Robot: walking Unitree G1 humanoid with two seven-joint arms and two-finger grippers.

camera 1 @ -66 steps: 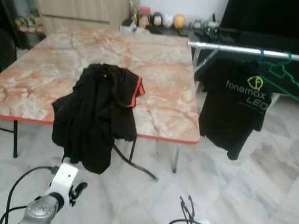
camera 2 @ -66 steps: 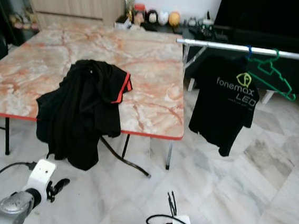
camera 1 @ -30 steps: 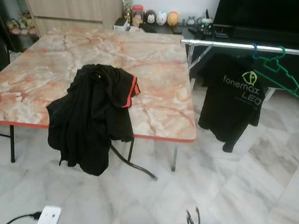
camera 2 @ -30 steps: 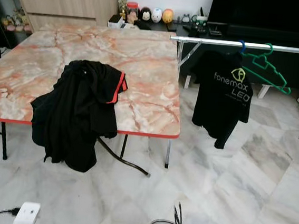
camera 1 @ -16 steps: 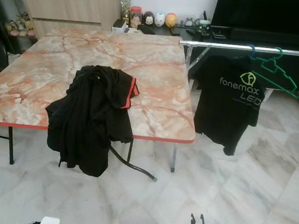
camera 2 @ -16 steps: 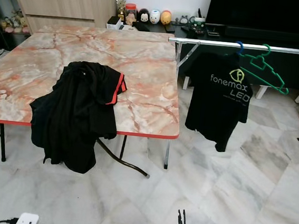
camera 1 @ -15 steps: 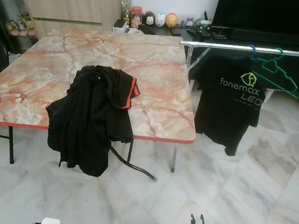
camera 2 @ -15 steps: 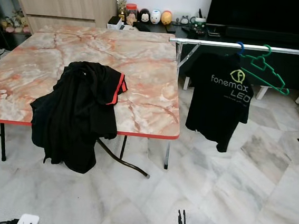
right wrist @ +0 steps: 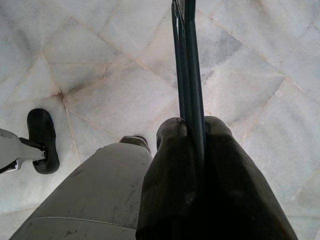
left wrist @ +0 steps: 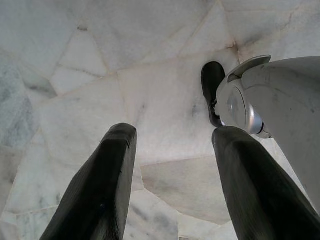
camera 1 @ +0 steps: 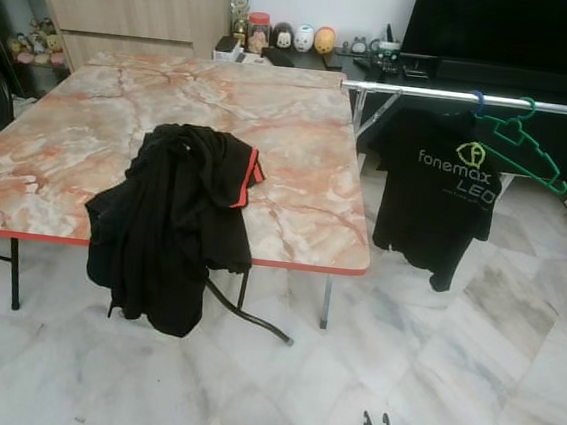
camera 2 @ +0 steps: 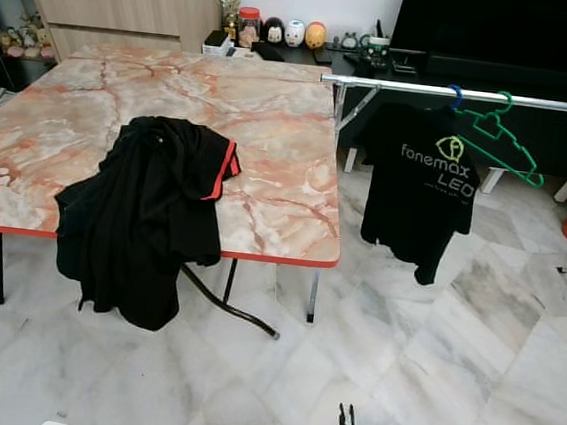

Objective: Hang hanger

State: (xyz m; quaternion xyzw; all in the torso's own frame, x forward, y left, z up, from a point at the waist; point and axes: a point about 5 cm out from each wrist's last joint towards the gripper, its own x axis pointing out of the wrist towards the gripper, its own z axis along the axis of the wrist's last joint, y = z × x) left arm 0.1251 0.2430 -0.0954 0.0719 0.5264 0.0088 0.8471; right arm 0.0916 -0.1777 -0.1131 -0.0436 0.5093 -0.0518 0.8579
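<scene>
- Our right gripper (right wrist: pixel 192 132) was clamped on a dark green hanger (right wrist: pixel 187 60) above the marble floor (right wrist: pixel 100 75).
- Our left gripper (left wrist: pixel 172 150) hung with fingers apart.
- Mid-frame, a black garment (camera 1: pixel 177 217) draped off the table (camera 1: pixel 307 175).
- At upper right, the rail (camera 1: pixel 426 92) held a black T-shirt (camera 1: pixel 440 203) and green hanger (camera 1: pixel 530 151).

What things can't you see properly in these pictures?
- Hanger in the right hand, right wrist view: a thin dark edge, its top cut off by the frame, so its shape is unknown.
- Black clothes on the table, head views: bunched up, so how many garments cannot be told.
- Rail, head views: its far end is cut off.
- Small figures behind the table: too small to identify.
</scene>
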